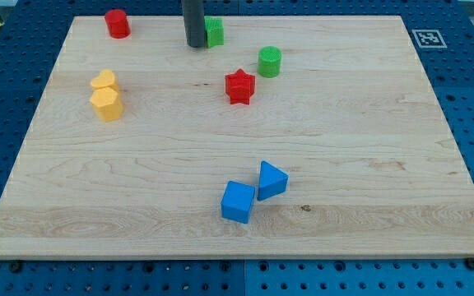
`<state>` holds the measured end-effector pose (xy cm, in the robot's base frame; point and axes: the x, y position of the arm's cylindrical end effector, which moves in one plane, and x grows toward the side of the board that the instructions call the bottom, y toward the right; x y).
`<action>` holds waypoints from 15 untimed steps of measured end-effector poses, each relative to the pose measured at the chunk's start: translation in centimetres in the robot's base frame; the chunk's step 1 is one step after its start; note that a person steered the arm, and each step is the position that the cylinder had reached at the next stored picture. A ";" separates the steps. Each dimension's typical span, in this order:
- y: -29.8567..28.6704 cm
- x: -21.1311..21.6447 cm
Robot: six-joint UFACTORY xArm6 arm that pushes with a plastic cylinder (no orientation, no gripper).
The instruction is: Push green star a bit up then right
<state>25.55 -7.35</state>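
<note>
1. Looking at the view's top, you find my tip (196,45) touching the green star's (214,31) left side; its shape is partly hidden, so probably a star.
2. You have no gripper here; the rod holds nothing.
3. Right of it sits 1 green cylinder (270,62) on the desk (369,164).

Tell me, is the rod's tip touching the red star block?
No, my tip stands near the view's top beside the green block, well apart from the red star.

Robotics lab, blue perforated bench (23,49), fiducial tag (425,37), wooden board (344,148)
</note>
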 end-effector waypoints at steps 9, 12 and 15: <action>1.1 -1.8; 2.6 -1.9; 3.9 -1.9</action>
